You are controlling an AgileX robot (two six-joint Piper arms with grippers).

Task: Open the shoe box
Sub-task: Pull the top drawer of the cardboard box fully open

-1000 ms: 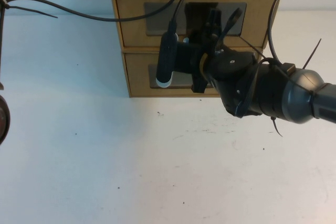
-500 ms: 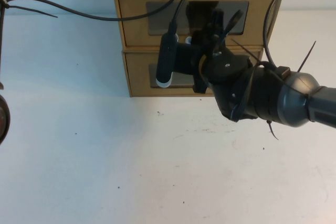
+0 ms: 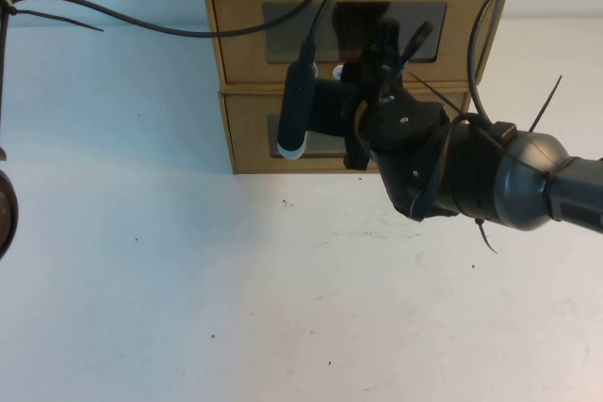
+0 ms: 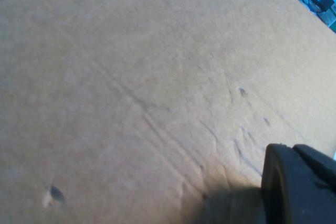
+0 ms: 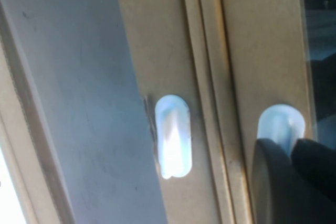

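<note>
Cardboard shoe box [image 3: 236,7], drawer type, stacked on a second box [image 3: 245,129]. Right gripper [image 5: 291,156] at its front, fingers nearly together on the translucent pull tab [image 5: 281,121]. Left gripper [image 4: 299,182] just over its top. Likely light and may slide; the tab looks small and slick, so pull straight.

Nothing legible appears in any view; no lettering, label, brand, number or sign can be read; the cardboard fronts of the shoe box [image 3: 243,7] are plain; its grey window panels [image 3: 283,21] carry no marking.
</note>
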